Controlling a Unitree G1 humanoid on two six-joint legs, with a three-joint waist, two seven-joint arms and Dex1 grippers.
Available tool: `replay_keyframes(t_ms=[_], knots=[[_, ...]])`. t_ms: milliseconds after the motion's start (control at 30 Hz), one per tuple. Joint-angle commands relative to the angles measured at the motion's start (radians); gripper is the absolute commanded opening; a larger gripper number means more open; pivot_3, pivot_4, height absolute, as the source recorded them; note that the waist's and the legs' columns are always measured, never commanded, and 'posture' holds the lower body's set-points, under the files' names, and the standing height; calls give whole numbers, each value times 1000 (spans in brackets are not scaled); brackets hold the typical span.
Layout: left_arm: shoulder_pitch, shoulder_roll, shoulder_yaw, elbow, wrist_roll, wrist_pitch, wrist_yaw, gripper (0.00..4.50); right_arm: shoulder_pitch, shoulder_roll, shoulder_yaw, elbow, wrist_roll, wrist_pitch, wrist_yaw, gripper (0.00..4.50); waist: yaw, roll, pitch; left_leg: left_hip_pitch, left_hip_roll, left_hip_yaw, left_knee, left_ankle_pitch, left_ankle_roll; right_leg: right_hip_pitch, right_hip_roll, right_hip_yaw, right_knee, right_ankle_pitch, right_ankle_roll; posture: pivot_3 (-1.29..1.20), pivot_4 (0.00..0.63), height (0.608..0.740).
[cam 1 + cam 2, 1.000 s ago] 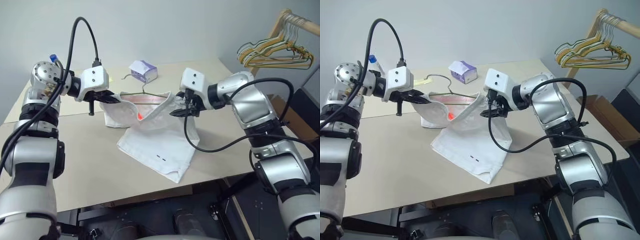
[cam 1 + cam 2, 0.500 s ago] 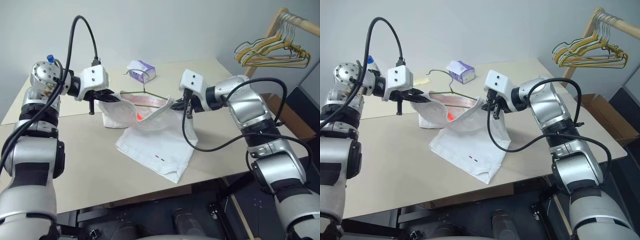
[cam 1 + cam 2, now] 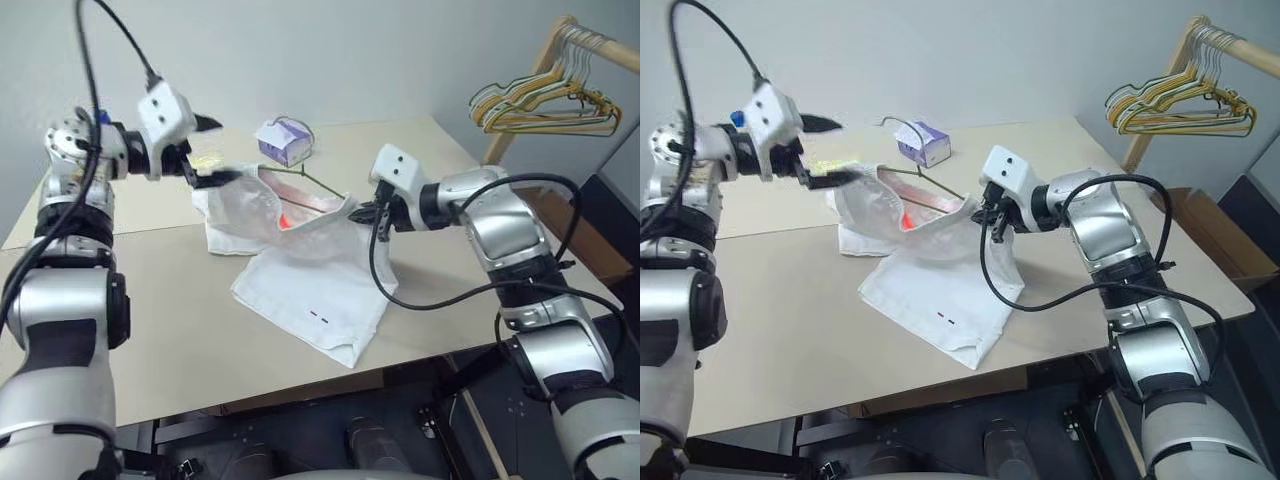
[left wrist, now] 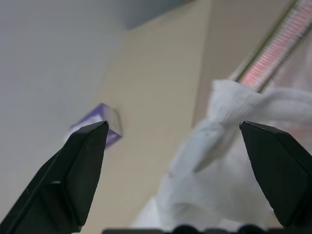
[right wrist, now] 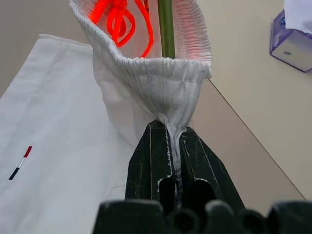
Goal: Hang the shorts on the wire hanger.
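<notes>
The shorts (image 3: 300, 265) are seen on the beige counter (image 3: 180, 330), with the lower part spread flat toward the near edge and the gathered waistband lifted off the surface. The waistband's right end is pinched between the pressed-together fingers of the right gripper (image 3: 371, 212), and in the right wrist view the bunched elastic edge (image 5: 168, 73) is seen clamped between the two black fingers (image 5: 146, 161), with a red cord showing inside the opened waist. The left gripper (image 3: 832, 150) is held above the waistband's left end, its fingers spread wide; in the left wrist view both fingers (image 4: 78, 170) stand well apart with the white cloth lying below and between them, not clamped. Whether a fingertip touches the cloth cannot be told. The wire hanger (image 3: 320, 185) is partly seen as a thin dark rod running into the waist opening, its hook (image 3: 898, 125) rising near the small purple-and-white tissue box (image 3: 285, 140) at the far side of the counter. A bunch of coloured hangers (image 3: 545, 105) is hung on a wooden rack at the right, well apart from the counter.
</notes>
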Motion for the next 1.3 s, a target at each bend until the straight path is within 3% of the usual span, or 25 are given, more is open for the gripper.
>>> replay_keyframes(t_ms=[33, 200, 333, 467, 667, 967, 1300], knots=[[12, 3, 77, -70, -107, 28, -56, 4465, 15, -24, -101, -112, 38, 153, -75, 0, 1, 0, 0, 0, 0, 0, 0, 0, 0, 0, 0, 0, 0, 0, 0, -125, 0, 740], [179, -31, 161, -310, -312, 152, -231, 4465, 84, -36, -204, -304, 55, 444, -222, 0, -1, 0, 0, 0, 0, 0, 0, 0, 0, 0, 0, 0, 1, 0, 0, -153, 0, 740], [332, -52, 176, -590, -422, 307, -224, 4465, 112, -52, -253, -424, 40, 699, -340, 0, -4, 0, 0, 0, 2, 0, 1, 0, 0, 0, 0, 0, 1, 0, 0, -179, 0, 740], [458, -59, 147, -820, -458, 404, -186, 4465, 102, -3, -404, -474, 5, 923, -475, 0, -9, 1, -1, 0, 2, 0, 1, 0, 0, 0, 0, 1, 1, 0, 0, -203, 0, 740], [542, -87, 150, -1006, -534, 482, -134, 4465, 124, 108, -635, -446, -79, 935, -698, 0, -26, 1, -1, 3, 2, 0, 1, 0, 0, 3, -1, 1, 1, 0, 0, -227, 0, 740], [562, -84, 137, -1079, -566, 531, -111, 4465, 23, 238, -810, -449, -254, 935, -945, 0, -81, 12, -7, 5, -1, 1, -1, 0, 0, 3, -1, 5, 1, 0, 0, -233, 0, 740], [591, -77, 138, -1145, -566, 547, -66, 4465, -154, 179, -854, -308, -407, 935, -1126, 0, -111, 19, -10, 11, -2, 2, -4, 0, 0, 8, -1, 7, -4, 0, 0, -224, 0, 740]])
